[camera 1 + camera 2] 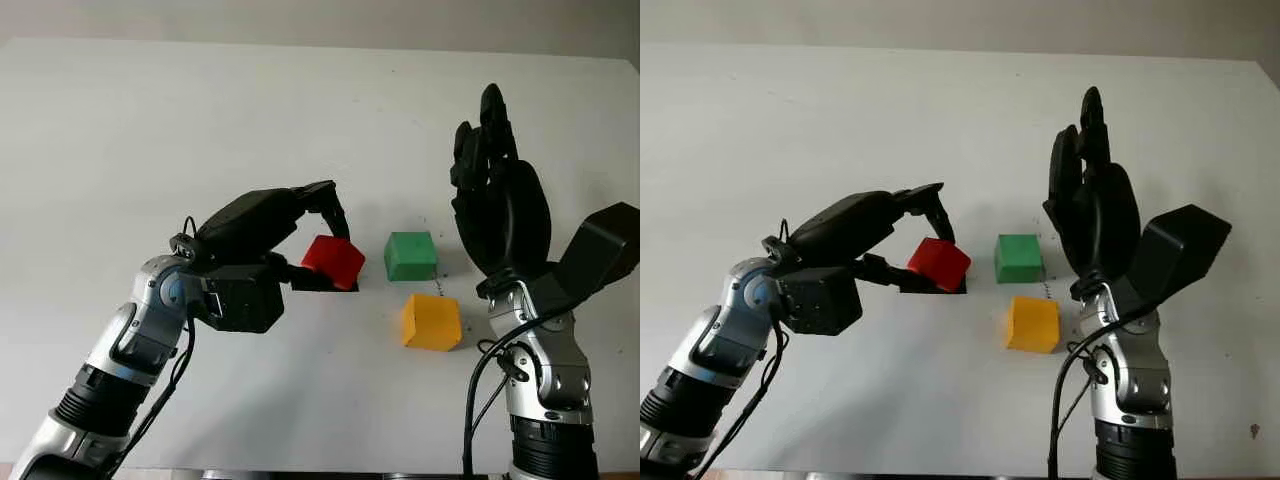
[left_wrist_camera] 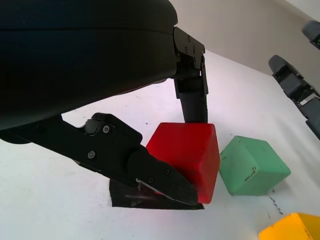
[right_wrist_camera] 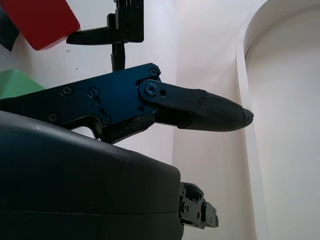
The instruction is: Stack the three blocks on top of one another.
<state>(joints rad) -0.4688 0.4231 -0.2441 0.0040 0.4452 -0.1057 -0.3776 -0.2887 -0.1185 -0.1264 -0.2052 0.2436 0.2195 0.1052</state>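
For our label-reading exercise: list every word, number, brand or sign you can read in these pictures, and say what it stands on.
None can be read.
Green block: a small dark mark on one face, too small to read.
Red block, held in the left hand: no text.
Yellow block: no text.
Right hand, open, raised beside the blocks: no text.

The red block [image 2: 189, 152], green block [image 2: 252, 165] and yellow block [image 1: 431, 322] look like smooth, matt foam or plastic. Around them, the table [image 1: 150, 140] is a plain matt white surface. Both hands, left [image 1: 262, 250] and right [image 1: 500, 200], have black, slightly glossy plastic shells above brushed-metal wrists.
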